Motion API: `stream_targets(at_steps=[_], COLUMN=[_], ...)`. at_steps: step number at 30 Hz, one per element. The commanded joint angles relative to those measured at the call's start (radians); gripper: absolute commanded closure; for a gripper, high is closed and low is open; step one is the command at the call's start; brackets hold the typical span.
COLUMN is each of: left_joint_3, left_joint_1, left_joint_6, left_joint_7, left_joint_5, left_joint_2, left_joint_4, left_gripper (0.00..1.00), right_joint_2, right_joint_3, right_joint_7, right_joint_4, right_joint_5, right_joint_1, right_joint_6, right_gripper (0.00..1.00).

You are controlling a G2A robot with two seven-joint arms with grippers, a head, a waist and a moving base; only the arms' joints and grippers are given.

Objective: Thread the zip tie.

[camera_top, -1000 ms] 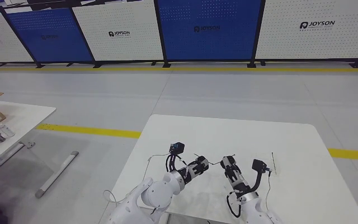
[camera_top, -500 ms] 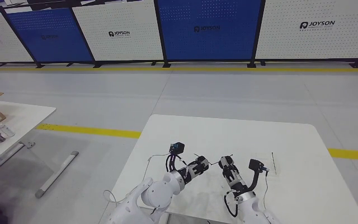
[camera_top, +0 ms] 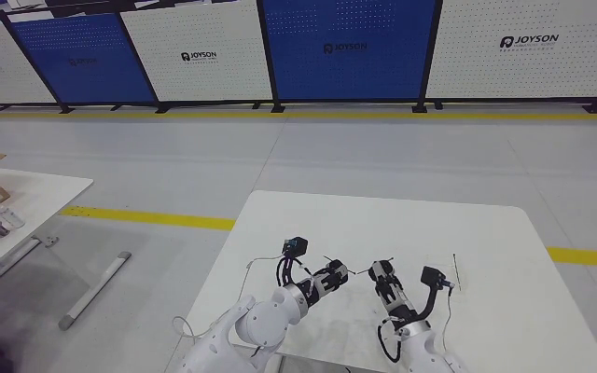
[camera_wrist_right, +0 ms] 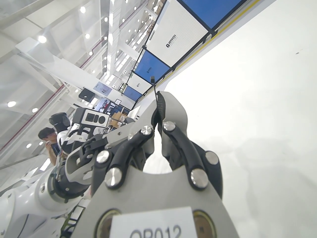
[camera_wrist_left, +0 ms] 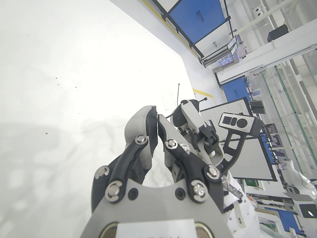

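We see our right gripper (camera_wrist_right: pixel 158 101) clamped tight on a black zip tie (camera_wrist_right: pixel 154 87), its square head sticking out just past the fingertips. Our left gripper (camera_wrist_left: pixel 157 117), close beside it, has its pads pressed together on a zip tie of its own, whose end meets the end of the right gripper's tie. A third zip tie (camera_wrist_left: pixel 178 92) lies flat on the white table (camera_wrist_left: pixel 74 50) beyond both grippers.

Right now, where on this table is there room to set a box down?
Bare: the far half of the table, up to its far edge. Crowded: the near middle, where left gripper and right gripper each pinch a separate zip tie; a loose tie lies to their right.
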Motion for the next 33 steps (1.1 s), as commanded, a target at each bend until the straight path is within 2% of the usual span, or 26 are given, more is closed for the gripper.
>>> stream_targets(at_steps=[1,23,33], left_joint_3=[0.0,0.0,0.0], left_joint_1=[0.0,0.0,0.0], left_joint_6=[0.0,0.0,0.0], left_joint_7=[0.0,0.0,0.0], left_joint_5=[0.0,0.0,0.0], left_joint_2=[0.0,0.0,0.0], left_joint_4=[0.0,0.0,0.0], left_gripper=[1.0,1.0,1.0], right_joint_2=[-0.001,-0.018,-0.027], right_joint_3=[0.002,0.016,0.013], right_joint_7=[0.004,0.018,0.035], right_joint_4=[0.001,0.004,0.009], right_joint_5=[-0.001,-0.001,-0.016], right_joint_1=[-0.002,-0.004,0.004], right_joint_6=[-0.001,-0.015,0.008], right_gripper=[1.0,1.0,1.0])
